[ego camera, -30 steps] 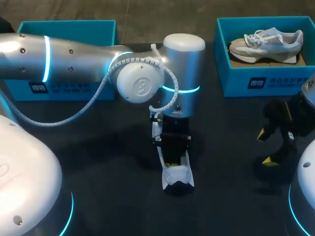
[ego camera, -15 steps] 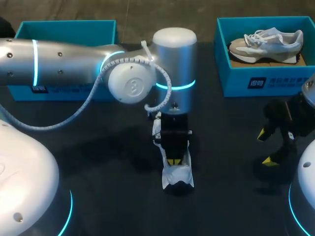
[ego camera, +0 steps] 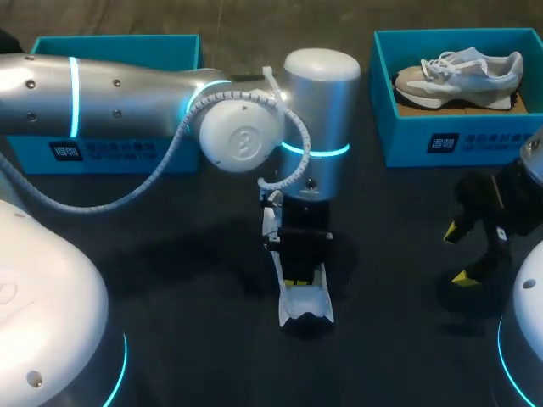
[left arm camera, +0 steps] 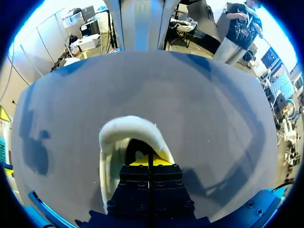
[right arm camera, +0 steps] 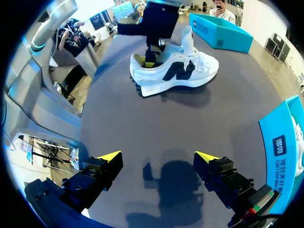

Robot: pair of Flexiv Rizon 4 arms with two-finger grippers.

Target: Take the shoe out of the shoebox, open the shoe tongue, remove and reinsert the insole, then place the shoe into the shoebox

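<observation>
A white shoe (ego camera: 307, 303) with a black side mark (right arm camera: 176, 71) stands on the dark table at the middle, its tongue (right arm camera: 187, 38) standing up. My left gripper (ego camera: 297, 278) points down into the shoe's heel opening, its fingers shut (left arm camera: 149, 161) just behind the white heel collar (left arm camera: 127, 130). Whether it pinches the insole is hidden. My right gripper (ego camera: 458, 253) hangs open at the table's right side, well apart from the shoe, with nothing between its fingers (right arm camera: 158, 157).
A teal shoebox (ego camera: 407, 140) at the back right holds a second, grey and white shoe (ego camera: 462, 75). Another teal shoebox (ego camera: 119, 47) stands at the back left, partly behind my left arm. Bare table lies between the shoe and my right gripper.
My left arm's wrist swayed a little to the left and back to the right, its gripper staying shut inside the shoe. The shoe and the right arm have not moved.
</observation>
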